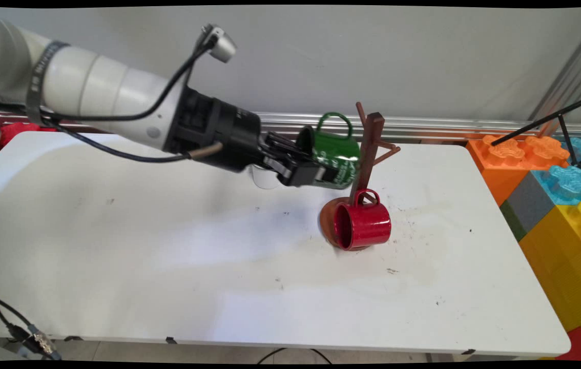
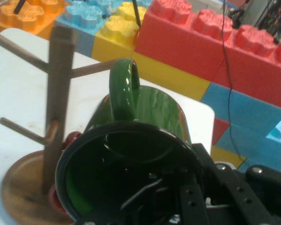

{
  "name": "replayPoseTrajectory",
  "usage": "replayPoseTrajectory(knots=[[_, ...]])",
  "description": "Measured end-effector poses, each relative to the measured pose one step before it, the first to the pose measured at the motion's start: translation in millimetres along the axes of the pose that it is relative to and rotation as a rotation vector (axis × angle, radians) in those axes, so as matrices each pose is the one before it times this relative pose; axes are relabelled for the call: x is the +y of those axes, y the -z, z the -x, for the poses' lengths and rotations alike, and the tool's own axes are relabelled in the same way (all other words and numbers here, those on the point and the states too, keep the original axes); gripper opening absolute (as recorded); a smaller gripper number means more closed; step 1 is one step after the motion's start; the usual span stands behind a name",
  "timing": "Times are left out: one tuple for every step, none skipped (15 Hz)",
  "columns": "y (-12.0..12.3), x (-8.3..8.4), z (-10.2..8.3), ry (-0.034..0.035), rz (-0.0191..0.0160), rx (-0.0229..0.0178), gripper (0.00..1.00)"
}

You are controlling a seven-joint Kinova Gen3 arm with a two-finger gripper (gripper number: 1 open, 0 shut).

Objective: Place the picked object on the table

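From the main view, the black two-finger gripper [image 1: 316,171] is clamped on a glossy green mug [image 1: 335,154], held sideways above the white table [image 1: 167,256] beside the brown wooden mug tree [image 1: 367,154], handle up, mouth facing the arm; a red mug [image 1: 362,225] lies at its base. In the hand view, the green mug's [image 2: 131,140] mouth faces the camera, one finger inside.

We take this for a robotics lab or test room rather than a home. A plain white table [image 1: 167,266], scuffed and speckled with dark marks, stands against a bare grey wall [image 1: 372,56] with an aluminium rail [image 1: 434,125] running along its foot. At the right of the frame oversized toy building blocks [image 1: 562,205] in orange, blue, yellow and red are stacked into a barrier. Loose black cables [image 1: 8,318] trail off the lower left corner.
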Motion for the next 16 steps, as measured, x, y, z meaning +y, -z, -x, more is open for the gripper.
replayPoseTrajectory(knots=[[5.89, -4.08, -2.86, -0.01768, -0.00697, -0.01761, 0.00], [5.15, -3.78, -3.19, -0.01744, -0.00563, -0.01524, 0.00], [4.13, -3.43, -2.97, -0.01628, -0.00418, -0.01307, 0.00], [4.28, -3.92, -3.32, -0.01960, -0.00410, -0.01575, 0.00], [3.89, -4.03, -3.00, -0.01932, -0.00402, -0.01661, 0.00], [3.19, -3.75, -2.09, -0.01817, -0.00378, -0.01849, 0.00], [3.76, -5.22, -1.91, -0.02434, -0.00454, -0.02850, 0.00], [2.60, -4.08, -0.71, -0.01847, -0.00343, -0.02334, 0.00], [2.13, -4.20, -0.77, -0.01973, -0.00462, -0.02407, 0.00], [1.28, -2.75, -0.23, -0.01343, -0.00340, -0.01754, 0.00], [1.65, -4.29, -0.13, -0.02152, -0.00640, -0.03078, 0.00], [1.31, -5.30, 0.94, -0.02272, -0.00802, -0.03881, 0.00], [0.84, -5.16, 1.59, -0.02170, -0.00848, -0.03934, 0.00], [-0.30, -4.53, 1.64, -0.01881, -0.00754, -0.03572, 0.00], [-1.05, -5.18, 2.28, -0.02303, -0.00898, -0.04244, 0.00], [-2.02, -4.69, 2.18, -0.02398, -0.00868, -0.04182, 0.00]])
